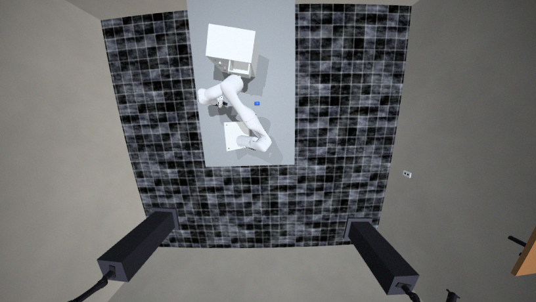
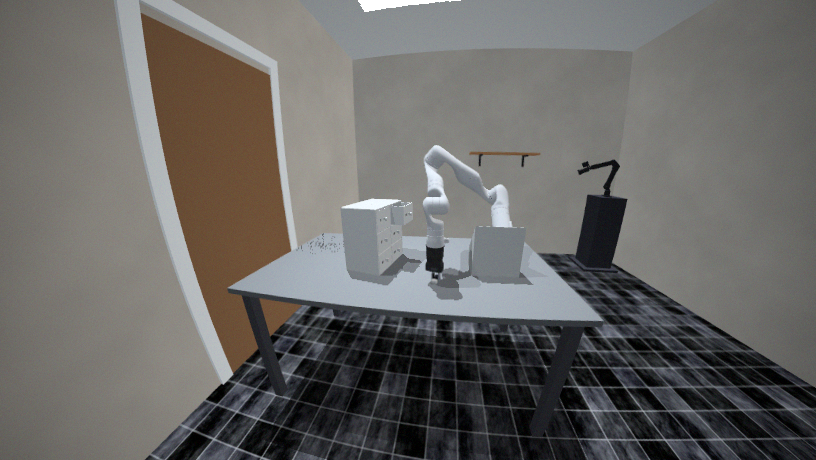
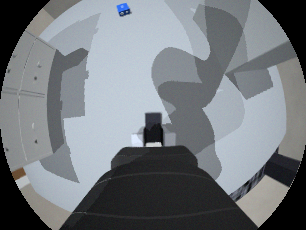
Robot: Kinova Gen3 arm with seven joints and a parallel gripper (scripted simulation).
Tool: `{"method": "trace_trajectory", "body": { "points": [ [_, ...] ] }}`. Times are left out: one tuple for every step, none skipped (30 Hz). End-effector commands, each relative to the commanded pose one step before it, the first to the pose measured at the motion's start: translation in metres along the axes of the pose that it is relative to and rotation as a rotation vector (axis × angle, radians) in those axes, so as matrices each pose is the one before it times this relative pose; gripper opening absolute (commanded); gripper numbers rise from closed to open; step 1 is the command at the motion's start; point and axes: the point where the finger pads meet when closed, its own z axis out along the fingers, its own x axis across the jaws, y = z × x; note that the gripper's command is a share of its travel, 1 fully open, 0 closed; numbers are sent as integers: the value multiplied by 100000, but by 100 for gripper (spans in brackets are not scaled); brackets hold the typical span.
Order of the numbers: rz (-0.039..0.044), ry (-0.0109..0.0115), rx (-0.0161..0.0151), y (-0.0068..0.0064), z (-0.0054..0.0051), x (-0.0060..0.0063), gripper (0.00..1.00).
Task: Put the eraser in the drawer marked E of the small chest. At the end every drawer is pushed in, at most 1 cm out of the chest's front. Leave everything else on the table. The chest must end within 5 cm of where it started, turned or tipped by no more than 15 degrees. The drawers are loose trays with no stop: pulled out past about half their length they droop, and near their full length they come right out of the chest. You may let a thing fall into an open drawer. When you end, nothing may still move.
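A small eraser, dark with a pale end, lies under the gripper in the wrist view. My gripper is low at the table, its fingers partly closed and against both sides of the eraser. In the top view the arm largely hides the grasp. The white chest stands upright, its knobbed fronts facing the gripper's side. One top-row drawer is pulled out and looks level; the other drawers look pushed in. I cannot read the letters on the drawers.
A small blue block with dark holes lies on the table, apart from the gripper. A white box stands by the arm's base. The arm bends over the table close to the open drawer in the top view.
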Motion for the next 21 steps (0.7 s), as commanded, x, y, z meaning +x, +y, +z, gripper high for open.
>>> {"method": "trace_trajectory", "body": {
  "points": [
    [12,-105,-187,70,-163,-36,45],
    [0,0,0,0,-150,0,45],
    [-1,1,0,0,-264,0,45],
    [1,0,0,0,-386,0,45],
    [0,0,0,0,-508,0,45],
    [-1,0,0,0,-621,0,45],
    [1,-1,0,0,-714,-1,45],
    [-1,1,0,0,-786,1,45],
    [1,-1,0,0,-830,0,45],
    [0,0,0,0,-849,0,45],
    [-1,1,0,0,-839,0,45],
    [1,-1,0,0,-802,0,45],
    [0,0,0,0,0,0,45],
    [0,0,0,0,0,0,45],
    [0,0,0,0,-742,0,45],
    [0,0,0,0,-660,0,45],
    [0,0,0,0,-563,0,45],
    [0,0,0,0,-454,0,45],
    [0,0,0,0,-341,0,45],
    [0,0,0,0,-230,0,45],
    [0,0,0,0,-131,0,45]
  ]
}}
